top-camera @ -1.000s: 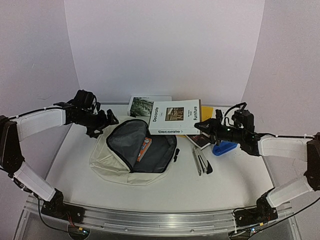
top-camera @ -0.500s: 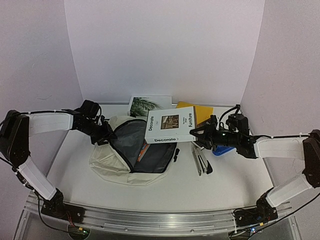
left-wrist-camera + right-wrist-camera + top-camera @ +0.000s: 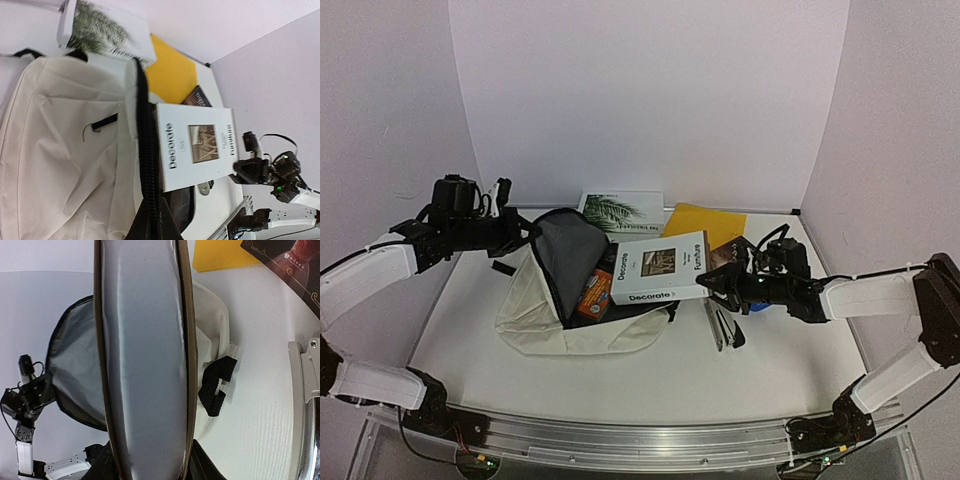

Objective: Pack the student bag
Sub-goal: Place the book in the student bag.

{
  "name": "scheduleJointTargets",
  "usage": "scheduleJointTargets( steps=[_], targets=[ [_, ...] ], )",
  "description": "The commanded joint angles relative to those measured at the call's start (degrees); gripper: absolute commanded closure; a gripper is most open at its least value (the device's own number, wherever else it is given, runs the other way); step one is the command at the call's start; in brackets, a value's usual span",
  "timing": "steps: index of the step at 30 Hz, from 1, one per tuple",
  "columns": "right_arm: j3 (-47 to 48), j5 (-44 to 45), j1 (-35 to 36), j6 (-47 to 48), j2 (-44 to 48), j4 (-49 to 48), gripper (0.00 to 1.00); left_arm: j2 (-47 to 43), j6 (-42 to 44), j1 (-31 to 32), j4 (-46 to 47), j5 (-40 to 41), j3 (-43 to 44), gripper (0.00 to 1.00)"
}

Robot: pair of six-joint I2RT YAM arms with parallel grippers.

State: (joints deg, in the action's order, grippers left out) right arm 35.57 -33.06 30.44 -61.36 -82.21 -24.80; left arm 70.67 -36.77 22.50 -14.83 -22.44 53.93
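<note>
The student bag (image 3: 545, 315) lies centre-left on the table, mouth facing right. Your left gripper (image 3: 516, 232) is pinched tight on the upper rim, holding the opening up. Your right gripper (image 3: 713, 284) clamps the right edge of the white Decorate book (image 3: 655, 268); its left end sits at the mouth, not in yet. An orange item (image 3: 592, 296) is already inside. I'd call it early-to-mid: the palm-cover book (image 3: 620, 208), yellow folder (image 3: 705, 222) and stapler (image 3: 722, 328) lie outside the bag.

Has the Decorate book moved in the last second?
Yes. The Decorate book, held by the right gripper, has come nearer and slightly left, off the palm-cover book and down over the open bag.
</note>
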Motion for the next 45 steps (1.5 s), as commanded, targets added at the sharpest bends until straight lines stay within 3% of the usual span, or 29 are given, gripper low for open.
scheduleJointTargets(
  steps=[1,17,25,33,39,45],
  targets=[
    [2.14,0.65,1.48,-0.50,-2.42,-3.36,0.71,-5.88,4.50,-0.18,7.75,-2.61,-0.95,1.00],
    [8.63,0.60,7.16,-5.18,-12.75,-9.70,0.71,-6.35,5.31,-0.18,14.40,-12.93,-0.69,1.00],
    [10.46,3.13,9.22,-13.46,-18.65,-21.16,0.69,-4.92,5.49,-0.19,16.67,-18.85,1.29,1.00],
    [20.51,5.42,13.73,-13.43,-30.53,-23.47,0.66,-3.39,6.10,-0.10,16.92,-19.83,2.10,1.00],
    [27.23,8.18,16.55,-10.66,-37.14,-22.19,0.55,-2.27,3.41,-0.11,20.92,-19.93,-0.34,1.00],
    [30.51,12.29,16.76,-2.27,-34.93,-10.01,0.35,-1.19,1.84,-0.18,19.38,-15.89,-0.36,1.00]
  ],
)
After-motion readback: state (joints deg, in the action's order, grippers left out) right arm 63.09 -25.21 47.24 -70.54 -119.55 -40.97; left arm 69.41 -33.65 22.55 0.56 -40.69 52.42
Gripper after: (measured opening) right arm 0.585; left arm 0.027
